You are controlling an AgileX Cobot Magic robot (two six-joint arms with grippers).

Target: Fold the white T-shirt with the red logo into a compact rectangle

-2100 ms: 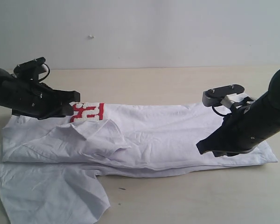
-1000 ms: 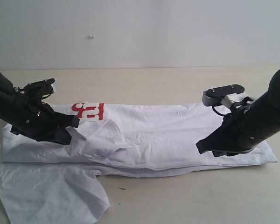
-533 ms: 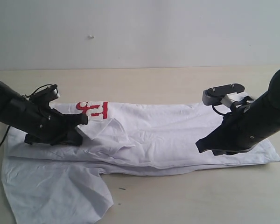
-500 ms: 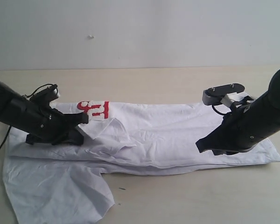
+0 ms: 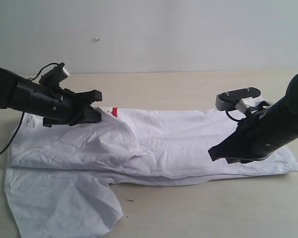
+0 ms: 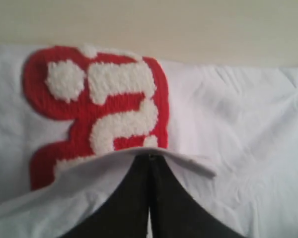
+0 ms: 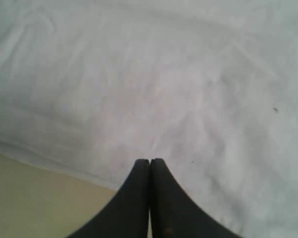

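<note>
A thin fold of the white T-shirt [image 5: 179, 134] appears to be pinched in the left hand [image 6: 149, 163], whose jaws are shut with the cloth edge tented over their tips. So little fabric seems to be caught that it could be lost if the fold is carried on quickly, and the flap would then drop short and crooked. The right hand [image 7: 150, 166] is closed as well, low over the right end of the shirt near its near edge. No cloth is gripped there, but whether any is merely pressed cannot be told. As that end is not firmly pinned, the whole garment could be dragged along the tabletop [image 5: 188, 84] instead of being folded. A loose sleeve [image 5: 59, 203] is spread at the near left, outside the main band, and a compact rectangle would be spoiled if it were left out or bunched underneath. Creases already in the cloth could also be pressed in.

The shirt is laid across the middle of the tabletop from left to right, already doubled lengthways into a long, wrinkled band of thin white cotton. The red logo [image 6: 97, 106] lies at the far left, just beyond the left hand. In the left wrist view it is seen as a raised red band with fluffy white letters, partly covered by the lifted fold. In the exterior view only a sliver of red is shown.
</note>
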